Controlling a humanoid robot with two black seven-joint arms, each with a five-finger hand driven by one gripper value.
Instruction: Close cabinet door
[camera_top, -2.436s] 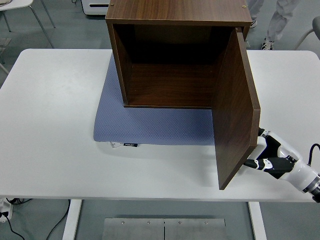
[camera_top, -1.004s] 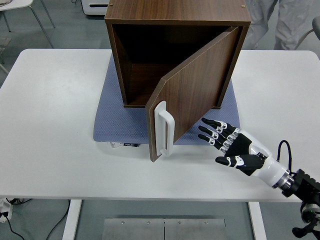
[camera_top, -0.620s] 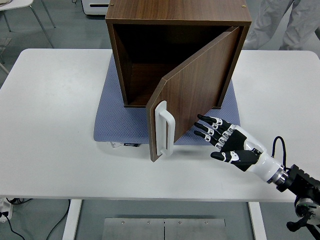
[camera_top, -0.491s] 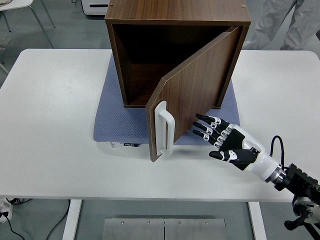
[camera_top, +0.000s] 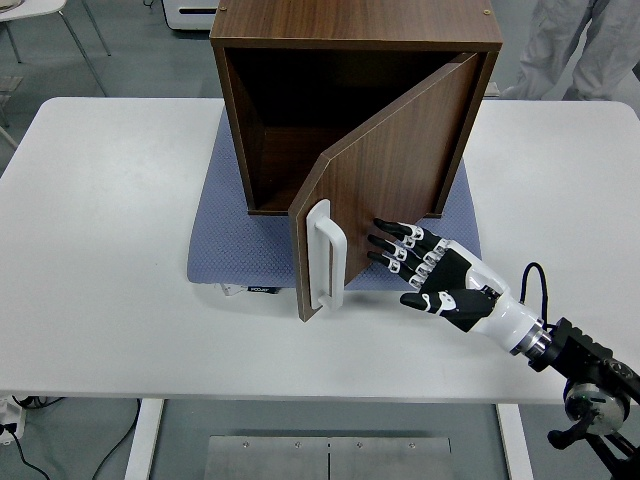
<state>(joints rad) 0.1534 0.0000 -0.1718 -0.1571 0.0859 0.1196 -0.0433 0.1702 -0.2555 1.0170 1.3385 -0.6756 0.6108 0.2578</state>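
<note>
A dark brown wooden cabinet (camera_top: 355, 25) stands on a blue-grey mat at the table's far middle. Its door (camera_top: 395, 175), hinged on the right, stands about half open, its free edge swung toward the front left. A white handle (camera_top: 322, 255) sits near that free edge on the door's outer face. My right hand (camera_top: 420, 265) reaches in from the lower right with fingers spread and straight, holding nothing. Its fingertips (camera_top: 380, 240) rest against the door's outer face, right of the handle. The left arm is out of view.
The blue-grey mat (camera_top: 245, 240) lies under the cabinet and extends toward the front. A person's legs (camera_top: 575, 45) show at the top right beyond the table. The white table (camera_top: 100, 250) spreads to the left.
The door has swung from wide open to about half open. My right hand has moved left along the table to the door's outer face. The door's free edge has shifted well to the left.
</note>
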